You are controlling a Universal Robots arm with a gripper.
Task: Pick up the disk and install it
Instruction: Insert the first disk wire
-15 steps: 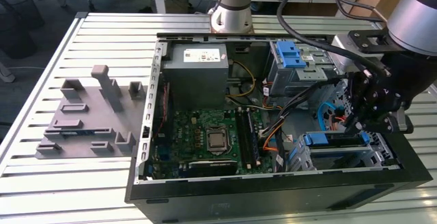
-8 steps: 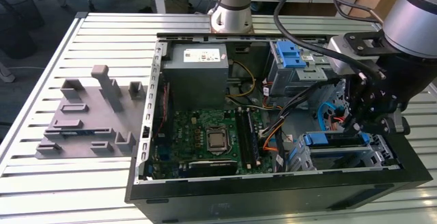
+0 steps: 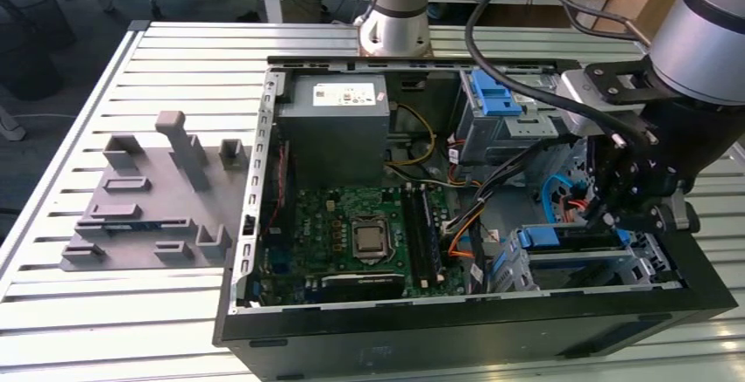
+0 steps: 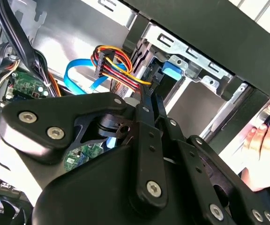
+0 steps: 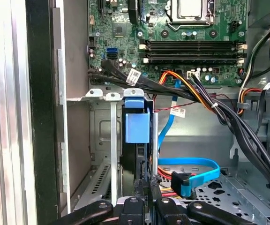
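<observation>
The disk [image 3: 570, 236] stands on edge inside the metal drive cage [image 3: 652, 264] at the corner of the open computer case on the exterior view's right. Its blue bracket tab [image 5: 137, 125] faces the motherboard. In the second wrist view the blue bracket end of the disk [image 4: 170, 72] sits at the cage mouth. My gripper [image 3: 608, 216] reaches down into the case over the cage. Its fingers are shut, and in both wrist views the gripper [image 5: 147, 185] [image 4: 150, 96] has its tips against the disk's edge. I cannot tell whether they pinch part of the bracket.
The grey slotted stand [image 3: 152, 199] lies outside the case on the exterior view's left. The power supply [image 3: 338, 129], motherboard [image 3: 361, 234] and cable bundles [image 5: 210, 101] crowd the case, with a blue ribbon cable [image 5: 191, 166] beside the cage. A person's hand [image 4: 266, 145] rests at the case's outer wall.
</observation>
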